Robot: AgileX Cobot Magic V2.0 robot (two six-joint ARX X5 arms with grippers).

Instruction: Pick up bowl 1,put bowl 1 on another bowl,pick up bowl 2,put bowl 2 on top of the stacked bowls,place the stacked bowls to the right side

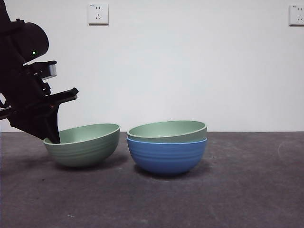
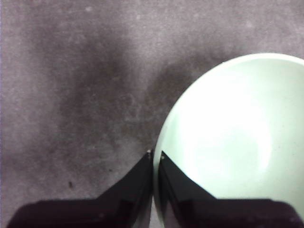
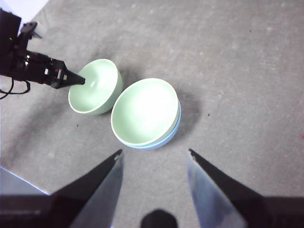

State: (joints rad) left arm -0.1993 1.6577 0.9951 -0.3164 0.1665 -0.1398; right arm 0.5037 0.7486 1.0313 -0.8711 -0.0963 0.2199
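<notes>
No text, brand or number can be read anywhere; the two wall sockets, one left of centre [image 1: 98,14] and one at the far right edge [image 1: 296,14], each carry a tiny mark at the upper corner, too small to make out; the bowls and the tabletop show no lettering.

I see a plain lab room: a bare white wall [image 1: 190,71] with two sockets [image 1: 98,14], and a grey mottled counter [image 1: 237,190].
</notes>
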